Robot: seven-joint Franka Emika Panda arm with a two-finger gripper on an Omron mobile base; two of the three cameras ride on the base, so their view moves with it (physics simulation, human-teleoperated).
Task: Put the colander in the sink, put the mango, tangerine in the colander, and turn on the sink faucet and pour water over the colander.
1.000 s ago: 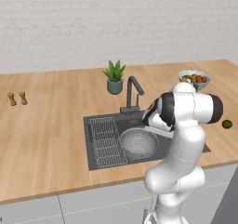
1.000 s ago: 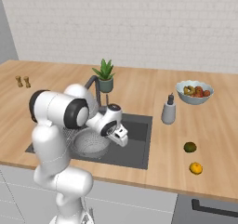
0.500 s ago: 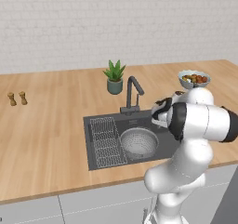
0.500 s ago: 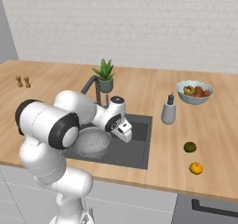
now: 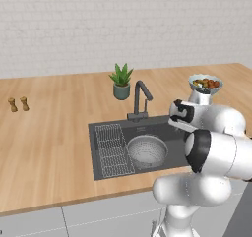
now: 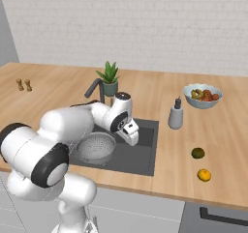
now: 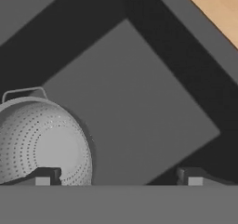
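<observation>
The silver perforated colander (image 5: 146, 150) (image 6: 97, 147) (image 7: 42, 144) sits upright on the floor of the dark grey sink (image 5: 106, 164) (image 6: 147, 157) (image 7: 139, 107), right of the wire rack. My gripper (image 6: 132, 138) (image 7: 118, 179) hangs open and empty over the bare right part of the basin, just right of the colander. The dark green mango (image 6: 197, 153) and the orange tangerine (image 6: 204, 175) lie on the counter right of the sink, the tangerine nearer the front edge. The sink faucet (image 5: 140, 97) (image 6: 94, 88) stands behind the basin; no water runs.
A pale fruit bowl (image 5: 205, 83) (image 6: 202, 95) and a grey soap dispenser (image 6: 175, 116) stand right of the sink. A potted plant (image 5: 121, 81) (image 6: 109, 78) is behind the faucet. Salt and pepper shakers (image 5: 18, 104) (image 6: 23, 84) stand far left.
My hand has drawn away from the colander, moving right across the sink. The colander stays in the basin. The jaws have stayed open.
</observation>
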